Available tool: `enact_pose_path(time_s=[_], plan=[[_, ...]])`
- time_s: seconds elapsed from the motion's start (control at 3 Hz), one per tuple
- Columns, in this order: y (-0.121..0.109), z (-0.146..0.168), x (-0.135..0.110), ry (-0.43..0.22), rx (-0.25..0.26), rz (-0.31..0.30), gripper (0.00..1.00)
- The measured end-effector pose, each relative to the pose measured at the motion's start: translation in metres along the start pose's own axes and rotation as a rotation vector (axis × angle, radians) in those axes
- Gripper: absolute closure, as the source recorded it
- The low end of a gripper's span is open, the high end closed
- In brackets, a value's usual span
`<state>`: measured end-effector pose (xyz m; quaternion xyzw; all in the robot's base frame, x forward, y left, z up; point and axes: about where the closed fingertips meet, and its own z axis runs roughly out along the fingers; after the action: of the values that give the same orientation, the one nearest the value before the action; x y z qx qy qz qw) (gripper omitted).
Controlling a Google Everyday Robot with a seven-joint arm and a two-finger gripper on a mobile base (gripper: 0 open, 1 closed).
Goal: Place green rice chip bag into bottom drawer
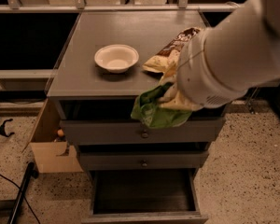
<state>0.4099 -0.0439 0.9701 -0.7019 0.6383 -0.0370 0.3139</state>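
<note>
From my seat, the arm (228, 55) comes in from the 2 o'clock corner and fills most of the right side of the view. The gripper (175, 97) sits at its end, just right of centre, over the front edge of the cabinet (84, 73). Its pale fingers (173, 102) are clamped on the green bag (154, 113), and most of the claw is hidden behind the white wrist housing. The green bag hangs in the air off the gripper's 8 o'clock side, crumpled, in front of the top drawer (102, 133). I can't tell whether it touches that drawer's face.

The bottom drawer (142, 190) is at 6 o'clock from the bag, pulled out towards me. I see bare grey floor inside it, and its front panel runs along the lower edge of the view. The middle drawer (112, 161) lies between it and the top drawer, and both look pushed in, each with a small knob.

On the cabinet top, a pale bowl (116, 58) stands upright at about 10 o'clock from the gripper, apart from it. A brown bag (170, 52) lies just right of the bowl at 12 o'clock from the gripper, partly behind the arm.

An open cardboard box (49, 155) sits on the speckled floor against the cabinet's left side, at 8 o'clock.
</note>
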Motion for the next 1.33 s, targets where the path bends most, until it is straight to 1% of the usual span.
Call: enact_pose_path(time_s=[0.33,0.67,1.0,1.33], plan=[[0.033,0.056,0.030,-0.034,-0.013,0.079,1.00],[0.057,0.094,0.053,-0.053,-0.028,0.135,1.00],[0.088,0.136,0.071,-0.074,-0.049,0.177,1.00],[0.115,0.170,0.082,-0.105,-0.058,0.198,1.00]])
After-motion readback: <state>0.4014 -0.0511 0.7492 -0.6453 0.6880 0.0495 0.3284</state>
